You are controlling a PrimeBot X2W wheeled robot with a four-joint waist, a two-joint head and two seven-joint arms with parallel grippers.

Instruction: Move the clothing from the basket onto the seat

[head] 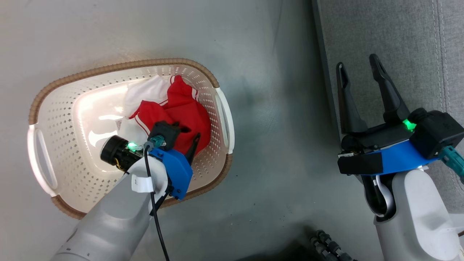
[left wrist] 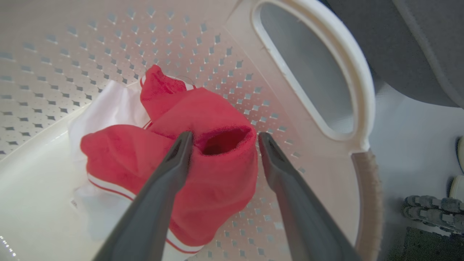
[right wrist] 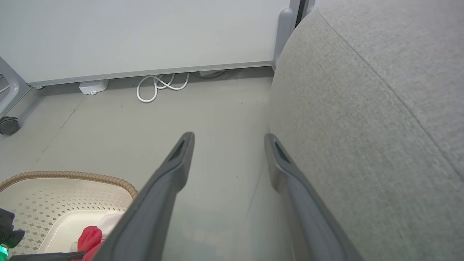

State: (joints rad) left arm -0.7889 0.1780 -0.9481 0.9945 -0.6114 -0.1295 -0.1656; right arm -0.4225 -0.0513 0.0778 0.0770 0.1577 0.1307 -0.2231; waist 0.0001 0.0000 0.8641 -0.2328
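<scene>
- The left hand (left wrist: 223, 139) is down inside the basket (head: 119, 66), its fingers spread wide and not yet pinching.
- A raised fold of the red clothing (left wrist: 217, 174) stands right below those fingers, touching neither yet.
- The right hand (head: 357, 63) hangs open and empty over the near edge of the grey seat (head: 380, 32).
- The red-and-white garments lie bunched at the basket's seat-side end; the stretch of seat I can see carries none, so I'd say the moving is still to do.
</scene>
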